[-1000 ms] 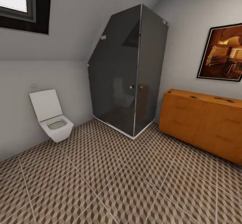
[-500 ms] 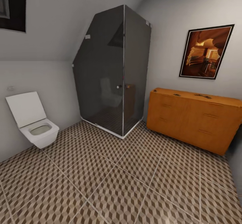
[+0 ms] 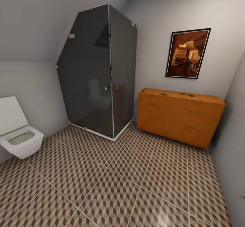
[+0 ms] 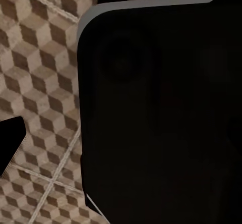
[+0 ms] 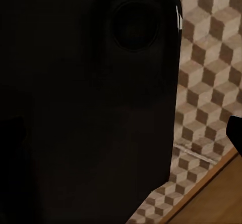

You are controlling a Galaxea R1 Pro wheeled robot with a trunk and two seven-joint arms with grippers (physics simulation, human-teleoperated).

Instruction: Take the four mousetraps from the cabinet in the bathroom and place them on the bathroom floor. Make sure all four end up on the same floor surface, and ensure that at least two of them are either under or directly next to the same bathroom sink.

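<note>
Orange-brown wood marks the cabinet (image 3: 180, 119), standing against the far wall under a dark-framed picture (image 3: 187, 53), just beside a grey glass shower enclosure (image 3: 98, 72). Small dark items lie on its flat top (too small to tell whether they are the mousetraps). Cube-patterned bathroom floor (image 3: 112, 182) spreads in front, with a white toilet (image 3: 17, 135) at the left. Both wrist views look past dark robot bodywork onto the tiles; whether either pincer is apart or together cannot be told.
</note>
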